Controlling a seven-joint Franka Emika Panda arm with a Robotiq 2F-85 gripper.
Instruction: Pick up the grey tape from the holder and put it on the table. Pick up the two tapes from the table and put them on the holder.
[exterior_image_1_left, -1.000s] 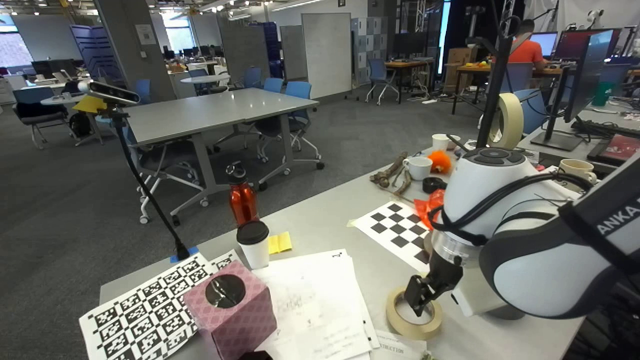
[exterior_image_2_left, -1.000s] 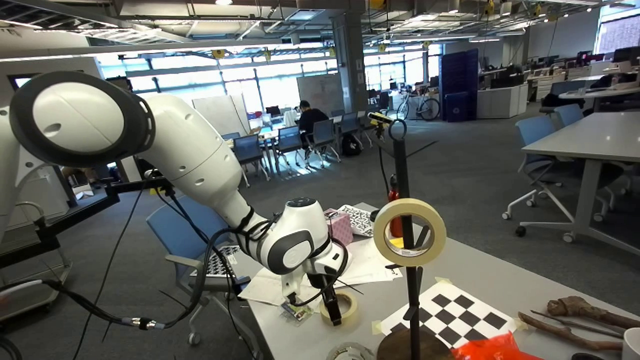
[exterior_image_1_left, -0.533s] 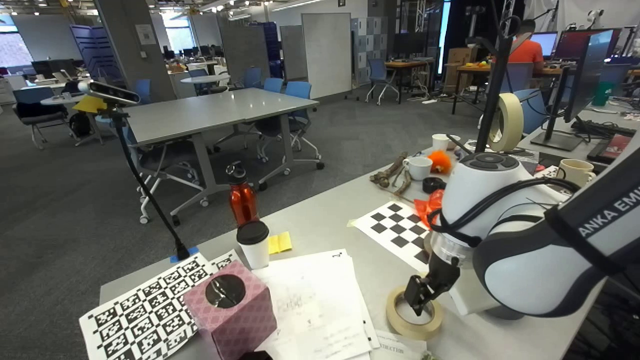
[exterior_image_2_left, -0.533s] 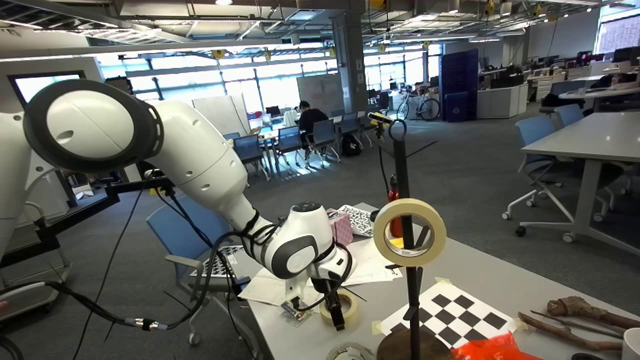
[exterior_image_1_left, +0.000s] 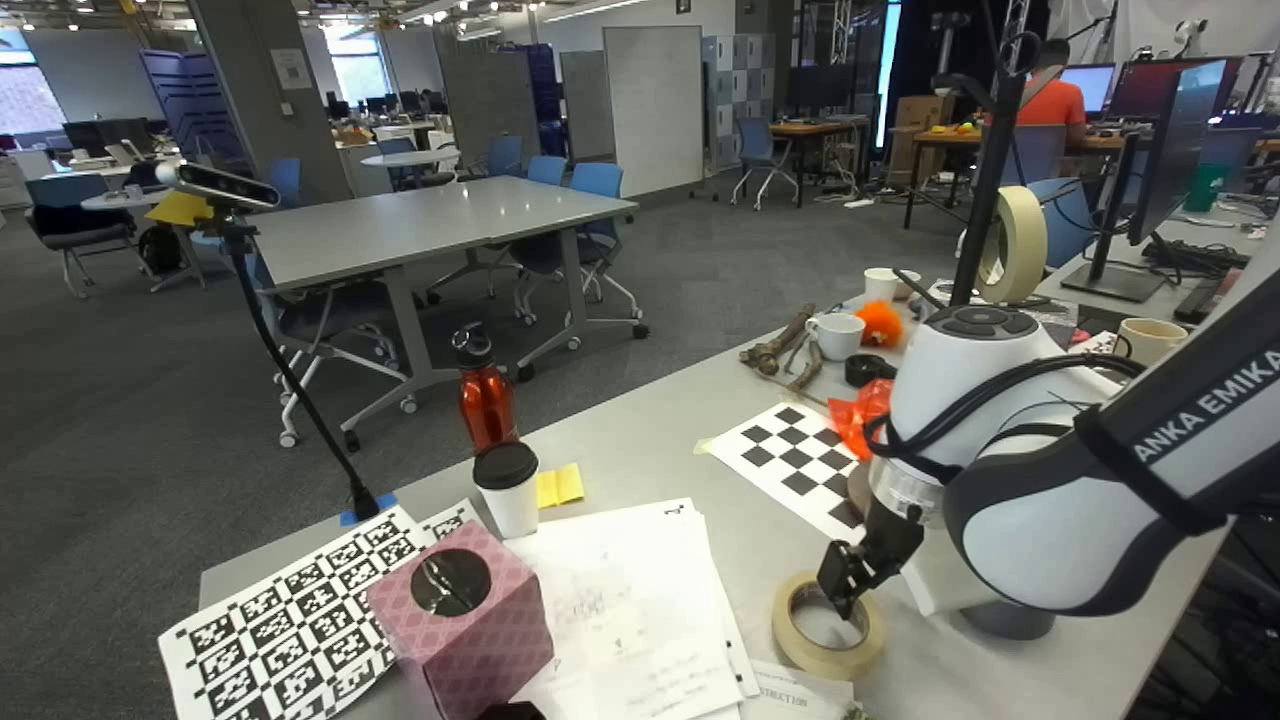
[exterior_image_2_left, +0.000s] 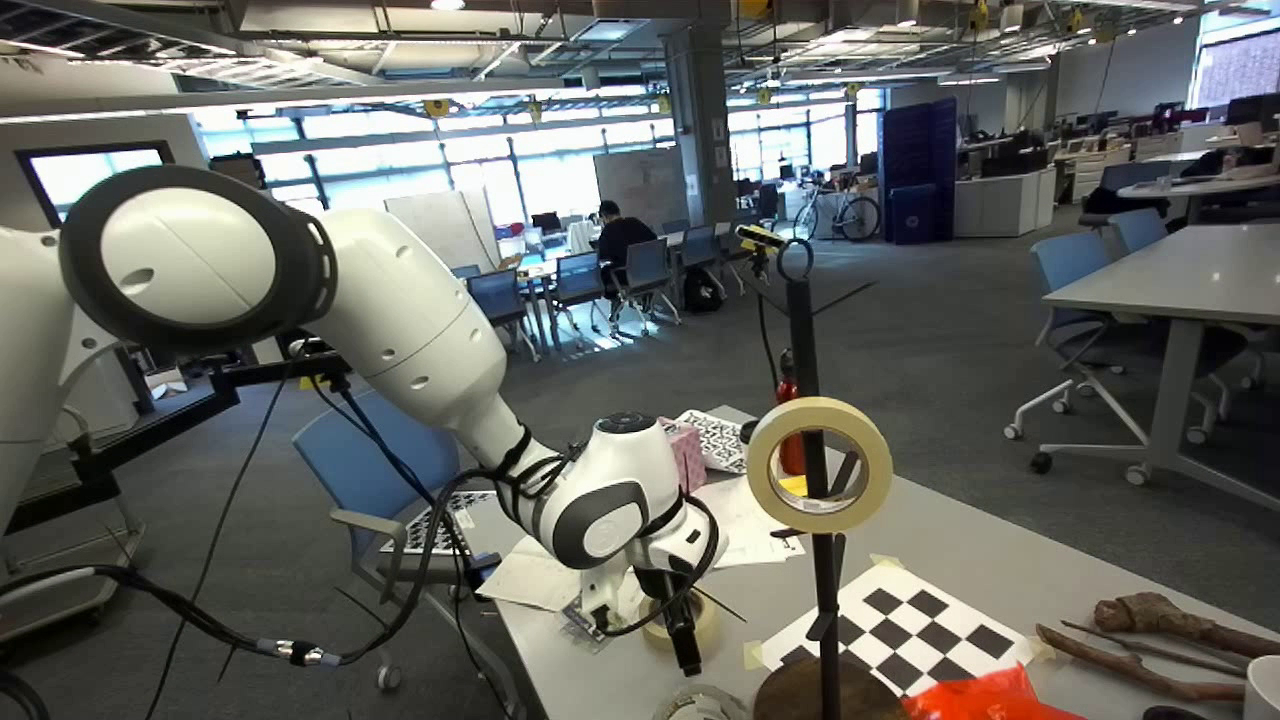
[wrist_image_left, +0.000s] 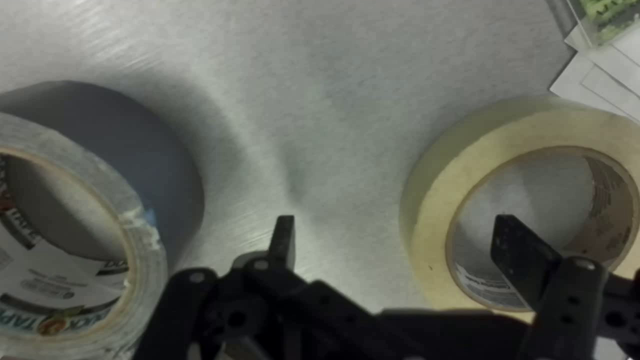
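One cream tape lies flat on the table (exterior_image_1_left: 640, 440); it shows in both exterior views (exterior_image_1_left: 795, 640) (exterior_image_2_left: 707, 632) and the wrist view (wrist_image_left: 432, 240). The other cream tape hangs on the holder's pole in both exterior views (exterior_image_1_left: 1027, 245) (exterior_image_2_left: 868, 480). The holder (exterior_image_1_left: 988, 190) (exterior_image_2_left: 803, 350) stands upright on its brown base. The grey tape (wrist_image_left: 170, 175) lies on the table, partly cut off at the wrist view's left and an exterior view's bottom (exterior_image_2_left: 700, 706). My gripper (wrist_image_left: 395, 240) (exterior_image_1_left: 848, 585) (exterior_image_2_left: 685, 650) is open and empty. One finger is over the cream roll's hole, the other between the rolls.
Papers (exterior_image_1_left: 620, 610), a pink box (exterior_image_1_left: 465, 620), a lidded cup (exterior_image_1_left: 508, 490) and a red bottle (exterior_image_1_left: 487, 405) stand along the table. A checkerboard sheet (exterior_image_2_left: 930, 625), a red bag (exterior_image_2_left: 985, 695) and sticks (exterior_image_2_left: 1150, 670) lie near the holder.
My gripper has shifted slightly toward the grey tape's side, right and down in an exterior view. The tapes and the holder have not moved.
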